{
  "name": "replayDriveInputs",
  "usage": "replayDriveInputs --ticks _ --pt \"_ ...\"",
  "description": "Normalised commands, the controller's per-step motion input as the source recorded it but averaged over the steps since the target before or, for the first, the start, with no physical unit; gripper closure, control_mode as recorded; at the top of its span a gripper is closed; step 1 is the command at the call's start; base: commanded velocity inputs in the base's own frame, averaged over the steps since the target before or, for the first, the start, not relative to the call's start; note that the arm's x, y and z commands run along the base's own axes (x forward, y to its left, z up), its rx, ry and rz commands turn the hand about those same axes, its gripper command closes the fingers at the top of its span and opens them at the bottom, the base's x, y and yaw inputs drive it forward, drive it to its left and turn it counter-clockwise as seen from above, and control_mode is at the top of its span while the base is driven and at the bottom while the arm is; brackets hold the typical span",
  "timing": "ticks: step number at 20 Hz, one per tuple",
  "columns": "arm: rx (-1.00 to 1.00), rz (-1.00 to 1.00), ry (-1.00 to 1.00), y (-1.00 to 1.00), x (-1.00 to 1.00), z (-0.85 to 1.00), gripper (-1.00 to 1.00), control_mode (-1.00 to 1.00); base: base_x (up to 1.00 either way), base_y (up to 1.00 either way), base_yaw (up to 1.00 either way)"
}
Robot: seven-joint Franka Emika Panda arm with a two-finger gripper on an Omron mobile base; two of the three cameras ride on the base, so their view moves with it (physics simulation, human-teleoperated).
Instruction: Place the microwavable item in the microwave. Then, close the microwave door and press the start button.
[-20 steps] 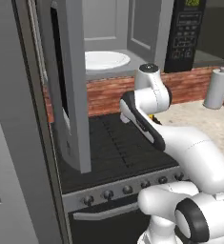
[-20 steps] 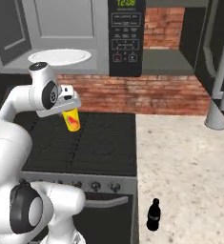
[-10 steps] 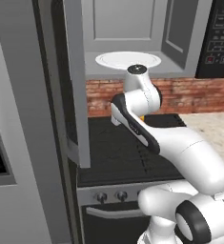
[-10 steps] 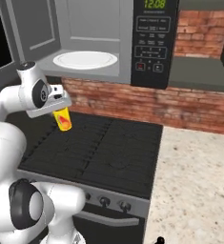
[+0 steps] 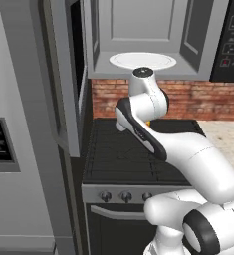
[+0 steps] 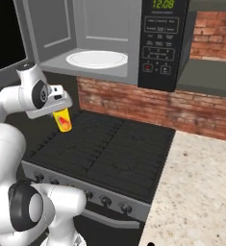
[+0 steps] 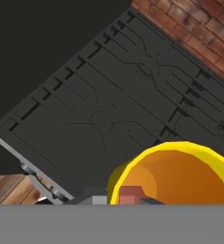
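Right base view: gripper (image 6: 60, 114) is pinching the yellow cup (image 6: 63, 120) by its upper part, over the stove (image 6: 109, 149), below the open microwave (image 6: 105, 43). Looks light, rigid, probably slick; you want a mid-wall grip, kept upright.

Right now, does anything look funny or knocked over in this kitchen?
Nothing is spilled or broken. The yellow cup hangs in the gripper over the black stove, a bit tilted, and the microwave door stands wide open with its white plate bare.

Black stove (image 6: 109, 149) (grates only); turntable plate (image 6: 96, 59) in microwave (image 6: 109, 38).
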Motion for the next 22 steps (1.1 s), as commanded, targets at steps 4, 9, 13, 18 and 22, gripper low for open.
replayDriveInputs --ticks 4,9,13,18,22 --pt "0.00 0.00 0.00 0.00 0.00 0.00 1.00 1.00 0.22 -0.10 0.04" --pt "0.00 0.00 0.00 0.00 0.00 0.00 1.00 1.00 0.50 -0.16 0.10" --pt "0.00 0.00 0.00 0.00 0.00 0.00 1.00 1.00 0.23 -0.13 0.07" --pt "0.00 0.00 0.00 0.00 0.00 0.00 1.00 1.00 0.26 -0.10 0.06" --pt "0.00 0.00 0.00 0.00 0.00 0.00 1.00 1.00 0.29 -0.01 0.05"
